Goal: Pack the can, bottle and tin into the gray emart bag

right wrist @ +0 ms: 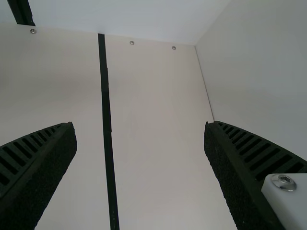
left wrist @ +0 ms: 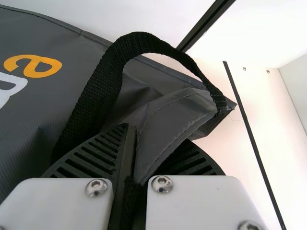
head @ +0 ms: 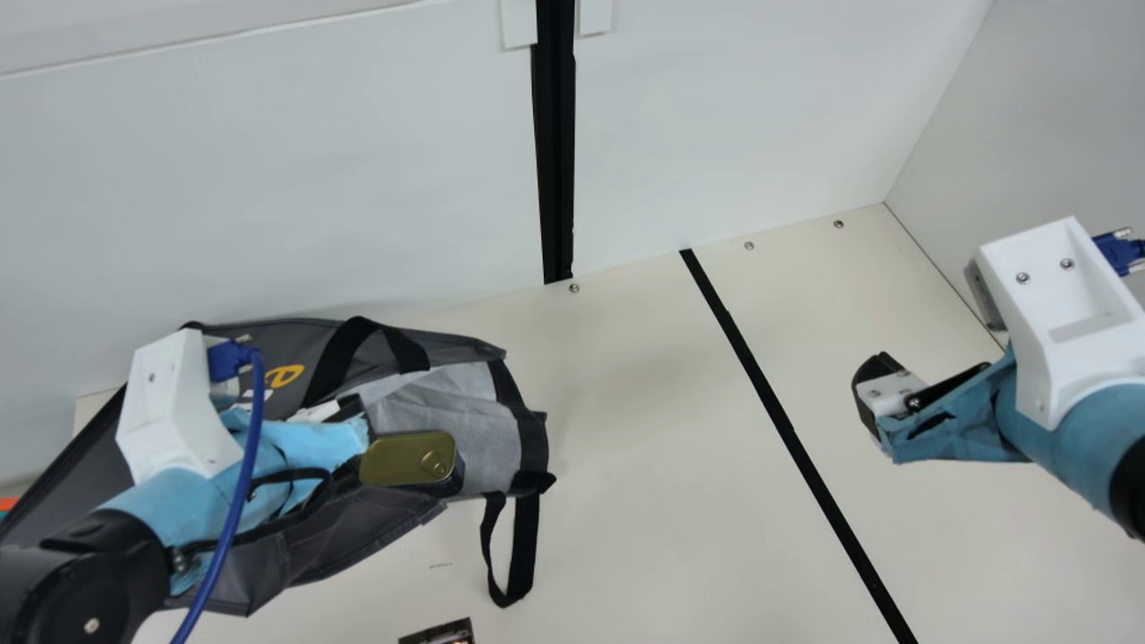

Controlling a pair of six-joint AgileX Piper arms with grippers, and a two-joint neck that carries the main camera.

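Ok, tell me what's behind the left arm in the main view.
The gray bag; its black handle and yellow letter show, but whatever sits directly behind is covered.

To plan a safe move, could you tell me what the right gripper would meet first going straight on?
The right gripper would probably meet the table near the black strip; depth is unclear.

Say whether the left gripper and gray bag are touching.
Touching. In the left wrist view, the left gripper has a fold of the gray bag pinched between its fingers.

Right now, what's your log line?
left gripper: shut on gray bag | right gripper: open above table | tin: at bag's opening
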